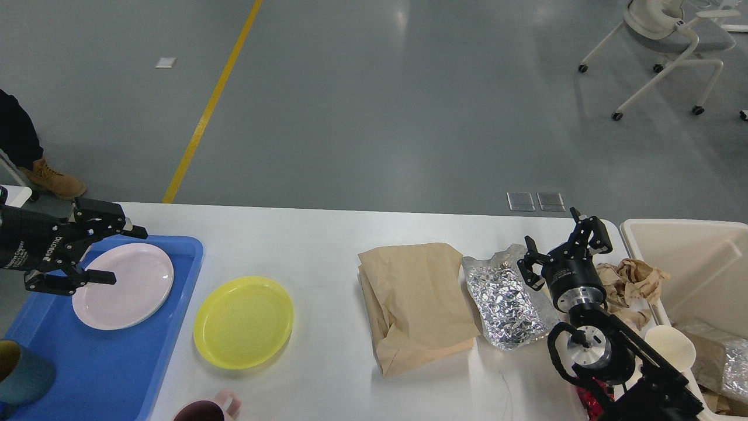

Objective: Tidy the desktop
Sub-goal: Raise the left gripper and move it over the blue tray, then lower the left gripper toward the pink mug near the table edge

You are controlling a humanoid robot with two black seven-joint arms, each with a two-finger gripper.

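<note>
The white desktop spans the view. On it lie a yellow plate, a brown paper bag, a crinkled silver foil pouch and crumpled brown paper. A blue tray at the left holds a pale pink plate and a teal cup. My left gripper is open and empty, pointing right over the tray's far left corner, at the pink plate's far edge. My right gripper is open and empty, just right of the foil pouch.
A beige bin at the right edge holds paper and foil waste; a white disc is outside it, by its left rim. A maroon mug shows at the bottom edge. A white wheeled chair stands on the floor far right. A person's boot is beyond the table's left end.
</note>
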